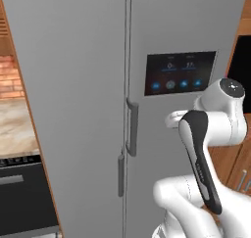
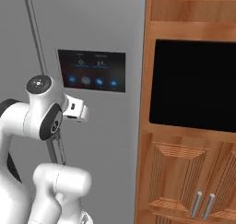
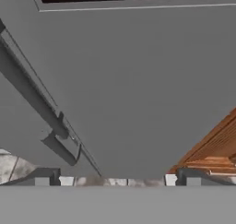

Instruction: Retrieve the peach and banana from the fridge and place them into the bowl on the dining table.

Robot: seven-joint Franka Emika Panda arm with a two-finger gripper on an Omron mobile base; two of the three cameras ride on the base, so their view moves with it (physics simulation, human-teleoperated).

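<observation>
The task looks to be at its very start. The fridge (image 1: 73,109) stands with both doors closed, so the peach and banana presumably lie behind them, unseen. Going left to right in the left base view: at 9 o'clock a brick wall, at centre the 2 bar handles (image 1: 131,127) either side of the door seam, at 2 o'clock the dark control panel (image 1: 180,73). In the hand view the tool (image 3: 117,179) faces the right door, its fingertips (image 3: 48,178) spread wide and released, grasping nothing. Opening a door, fetching both fruits and carrying them to the bowl all remain.
</observation>
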